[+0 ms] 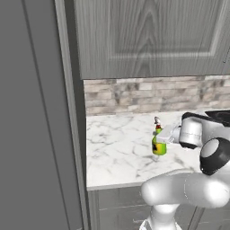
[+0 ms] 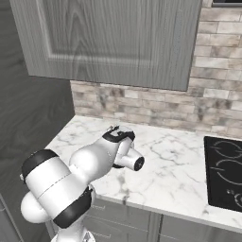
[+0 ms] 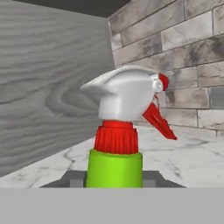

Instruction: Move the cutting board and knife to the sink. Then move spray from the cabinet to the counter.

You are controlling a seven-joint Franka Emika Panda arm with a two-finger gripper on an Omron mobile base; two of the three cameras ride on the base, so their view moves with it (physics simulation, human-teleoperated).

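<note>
Arm rises from 5 o'clock corner of left base view, elbow bent, forearm reaching toward 9 o'clock, wrist about level. Tool (image 1: 162, 140) low over tabletop (image 1: 117, 152), fingers closed on body of spray bottle (image 1: 158, 143), bottle upright. In hand view, finger tips (image 3: 72, 178) flank bottle at 6 o'clock.

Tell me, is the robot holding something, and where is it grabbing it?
Yes. The tool is shut on the spray bottle, gripping its green body just below the red neck. The bottle stands upright over the marble counter.
</note>
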